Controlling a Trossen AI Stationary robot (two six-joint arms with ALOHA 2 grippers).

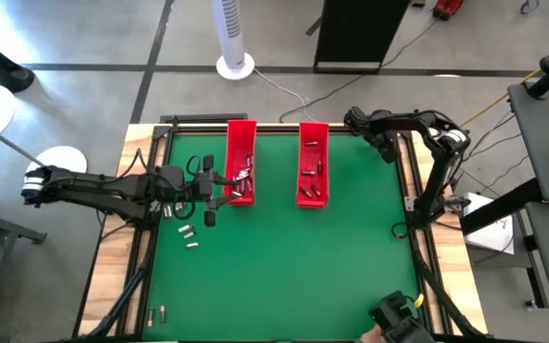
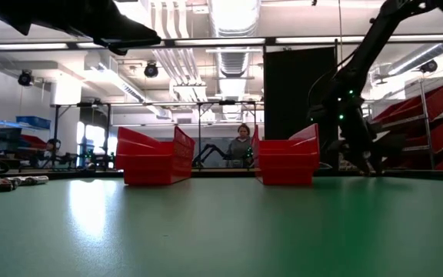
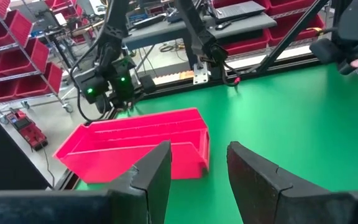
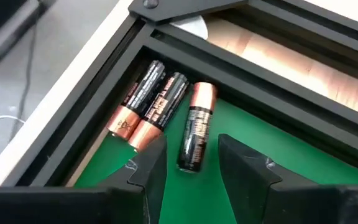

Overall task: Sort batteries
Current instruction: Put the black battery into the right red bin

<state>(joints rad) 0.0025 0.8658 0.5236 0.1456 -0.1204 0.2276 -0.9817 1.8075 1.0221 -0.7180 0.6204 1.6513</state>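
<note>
Batteries lay at both ends of the table while both my grippers stood open and empty.

From above, my left gripper (image 1: pixel 219 188) reached in from nine o'clock to the left red tray (image 1: pixel 241 143), with loose batteries (image 1: pixel 187 232) on the green mat (image 1: pixel 294 267) near it; my right gripper (image 1: pixel 386 145) sat at the two o'clock corner, and the right red tray (image 1: pixel 313 143) held more cells. At table level, both trays stood side by side, and a person sat far behind them. My left wrist showed fingers spread with nothing between them. My right wrist showed fingers parted over three corner batteries (image 4: pixel 166 109) against the black frame (image 4: pixel 272 68); I judged a pinch might jam on that frame or drag a neighbour along. Their labels were too blurred to read.
</note>
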